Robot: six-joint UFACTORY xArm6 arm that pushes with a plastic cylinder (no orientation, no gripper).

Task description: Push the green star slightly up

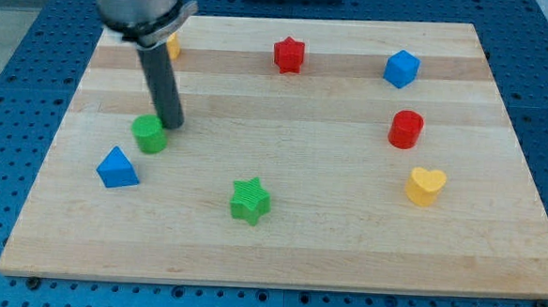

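The green star (250,200) lies on the wooden board (278,257), below the middle, toward the view's bottom. My tip (173,125) rests on the board at the view's left, just up and right of a green cylinder (149,134), close to it or touching it. The tip is well to the upper left of the green star, about a hand's width away. The dark rod rises from the tip toward the view's top left.
A blue triangle block (117,168) lies at lower left. A yellow block (173,45) peeks out behind the rod at top left. A red star (289,55), blue cube (401,69), red cylinder (406,129) and yellow heart (425,186) lie at top and right.
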